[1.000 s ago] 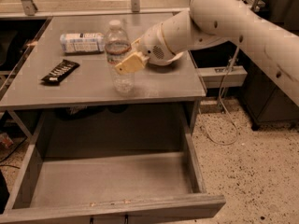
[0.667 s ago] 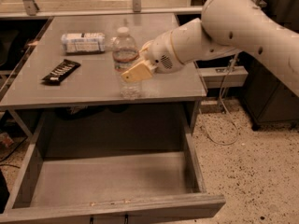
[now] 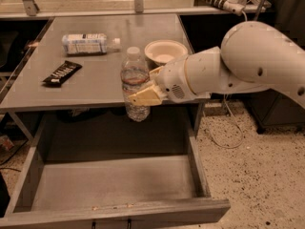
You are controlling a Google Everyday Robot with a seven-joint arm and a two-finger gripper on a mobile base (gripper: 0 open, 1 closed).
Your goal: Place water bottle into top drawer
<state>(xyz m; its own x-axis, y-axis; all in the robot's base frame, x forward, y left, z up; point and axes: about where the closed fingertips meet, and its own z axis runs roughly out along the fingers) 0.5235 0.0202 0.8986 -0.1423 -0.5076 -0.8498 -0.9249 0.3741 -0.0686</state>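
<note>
The water bottle (image 3: pixel 135 82) is clear and ribbed, with a white cap and a dark red band near the shoulder. It stands upright in the air, its base past the table's front edge, above the back of the open top drawer (image 3: pixel 114 182). My gripper (image 3: pixel 143 90) is shut on the bottle's middle, its cream fingers (image 3: pixel 145 98) on either side of it. The white arm reaches in from the right. The wide grey drawer is pulled out below and looks empty inside.
On the grey table (image 3: pixel 102 82) lie a bottle with a white-and-blue label (image 3: pixel 88 43) on its side, a dark snack bar (image 3: pixel 62 73) at left, and a white bowl (image 3: pixel 165 51) behind my gripper. Speckled floor lies to the right.
My gripper has carried the water bottle forward off the table top to above the open drawer. The white bowl behind it has come into view.
</note>
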